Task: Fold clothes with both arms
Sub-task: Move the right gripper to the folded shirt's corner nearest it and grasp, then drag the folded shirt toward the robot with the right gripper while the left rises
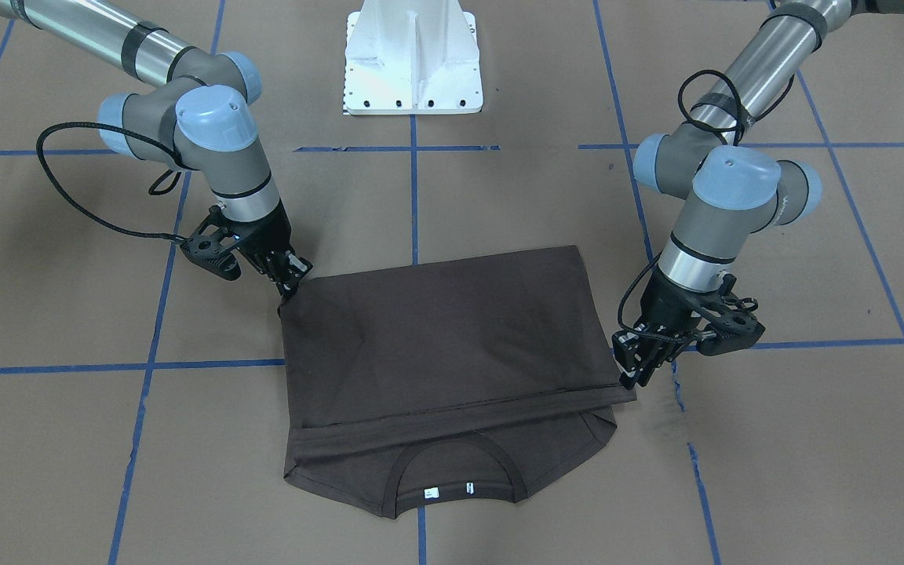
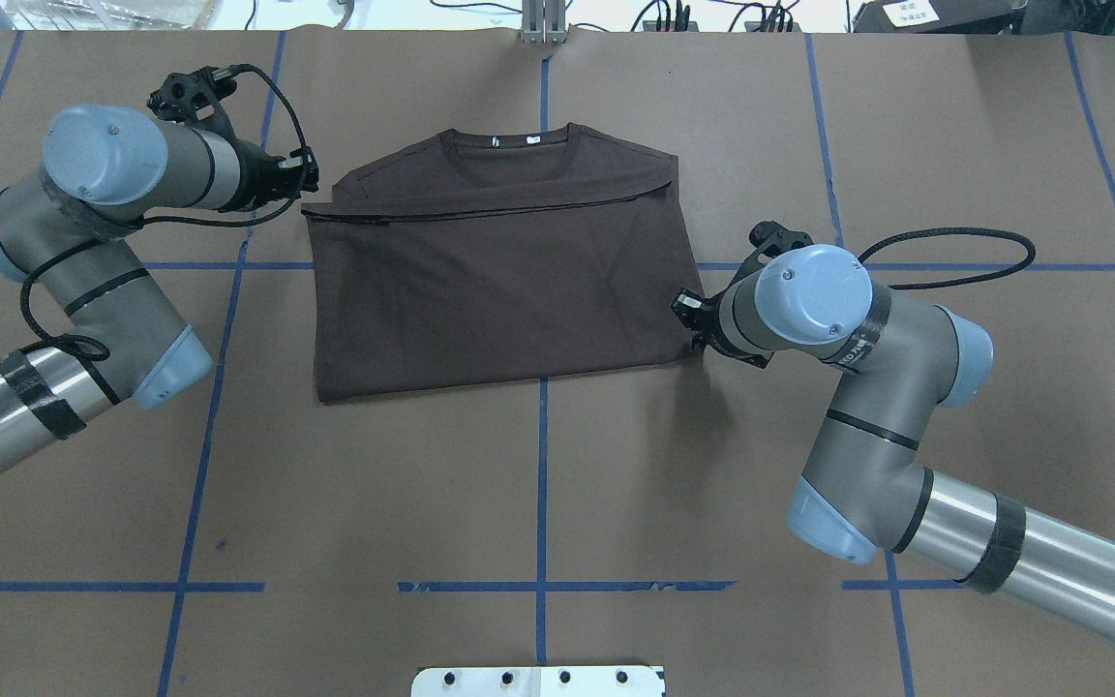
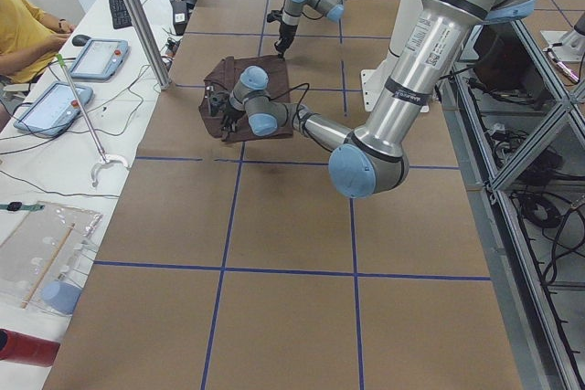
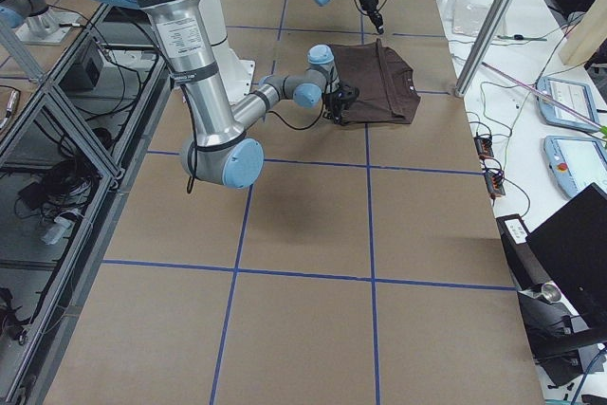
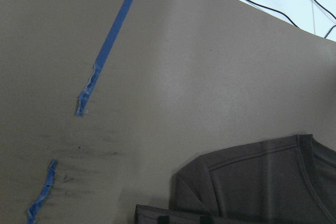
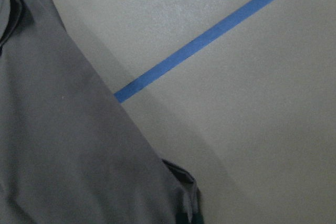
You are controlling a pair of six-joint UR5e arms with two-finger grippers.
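A: Arm poses?
B: Both wrists angled down at the table (image 1: 499,196). Left gripper (image 1: 629,375) hovers by the shirt (image 1: 444,329) at its hem corner; right gripper (image 1: 289,284) pinches the opposite fold corner.
A: Writing?
B: White neck tags (image 1: 431,493) (unreadable). Shirt lies folded, hem toward neck, mid-table.

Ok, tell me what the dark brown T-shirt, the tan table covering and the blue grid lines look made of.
The dark brown T-shirt: soft matte knit, likely cotton; it creases and lies limp. The tan table covering: matte kraft-like paper, faintly scuffed. The blue grid lines: probably adhesive tape, torn and frayed in places.
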